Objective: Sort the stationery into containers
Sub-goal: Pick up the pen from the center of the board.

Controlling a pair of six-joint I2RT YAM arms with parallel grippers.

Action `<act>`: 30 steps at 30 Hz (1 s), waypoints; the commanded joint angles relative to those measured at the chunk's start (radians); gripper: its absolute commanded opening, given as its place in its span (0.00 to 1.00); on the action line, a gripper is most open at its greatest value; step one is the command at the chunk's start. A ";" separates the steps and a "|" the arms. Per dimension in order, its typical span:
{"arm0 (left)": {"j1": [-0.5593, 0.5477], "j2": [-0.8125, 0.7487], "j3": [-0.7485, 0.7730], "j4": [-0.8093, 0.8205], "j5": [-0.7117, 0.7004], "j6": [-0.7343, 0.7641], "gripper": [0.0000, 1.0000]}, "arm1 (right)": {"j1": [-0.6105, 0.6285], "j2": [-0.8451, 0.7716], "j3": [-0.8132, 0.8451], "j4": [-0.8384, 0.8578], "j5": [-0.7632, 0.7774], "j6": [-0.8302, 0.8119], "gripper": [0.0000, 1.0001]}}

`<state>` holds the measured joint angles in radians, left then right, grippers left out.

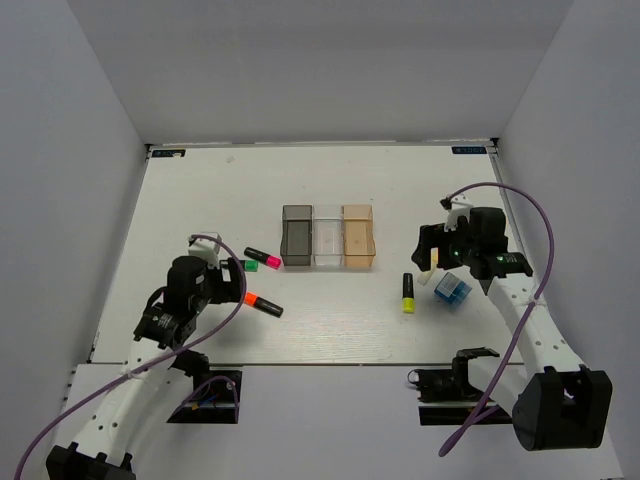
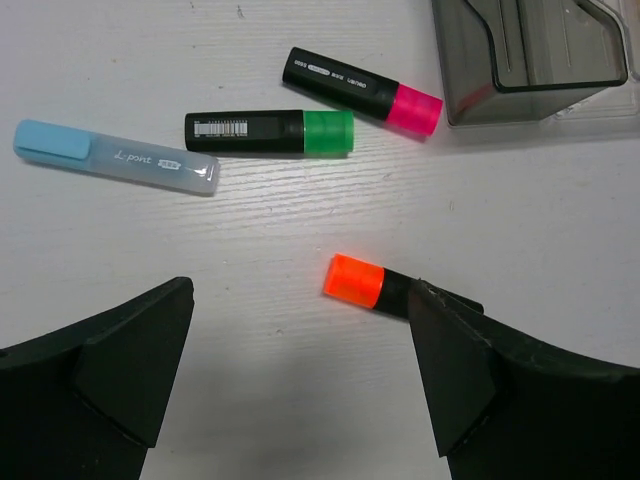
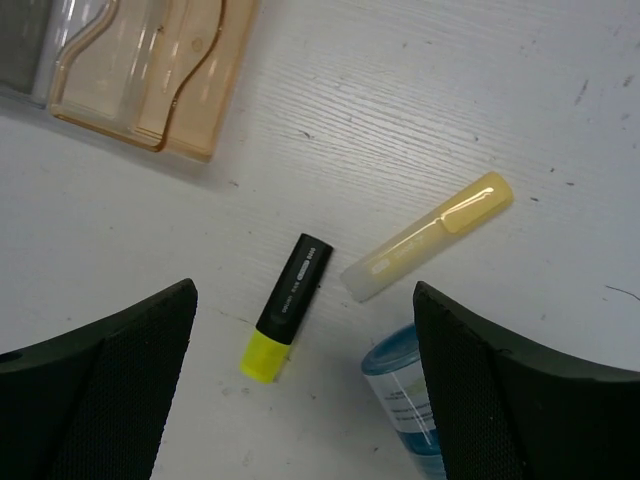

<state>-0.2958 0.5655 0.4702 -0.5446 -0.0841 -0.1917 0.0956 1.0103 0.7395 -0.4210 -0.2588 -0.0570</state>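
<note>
Three bins stand in a row mid-table: dark grey (image 1: 297,237), clear (image 1: 328,237) and orange-tan (image 1: 358,237). My left gripper (image 1: 205,285) is open and empty. In the left wrist view a pale blue marker (image 2: 115,157), a green-ended highlighter (image 2: 270,132) and a pink-ended highlighter (image 2: 362,89) lie ahead of it; an orange-ended highlighter (image 2: 365,282) lies partly under the right finger (image 2: 480,380). My right gripper (image 1: 445,255) is open and empty above a yellow-ended highlighter (image 3: 285,305), a pale yellow marker (image 3: 428,236) and a blue-white chunky item (image 3: 410,395).
The dark grey bin (image 2: 530,55) shows at the top right of the left wrist view, the orange-tan bin (image 3: 155,65) at the top left of the right wrist view. White walls enclose the table on three sides.
</note>
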 commanded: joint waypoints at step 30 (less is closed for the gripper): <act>0.231 0.792 0.495 -0.322 -0.267 -0.992 0.70 | 0.009 -0.039 0.055 -0.065 -0.102 -0.104 0.43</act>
<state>-0.1371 1.3151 0.9222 -0.7998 -0.3462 -1.0435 0.1005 1.0069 0.7502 -0.4717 -0.3462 -0.1635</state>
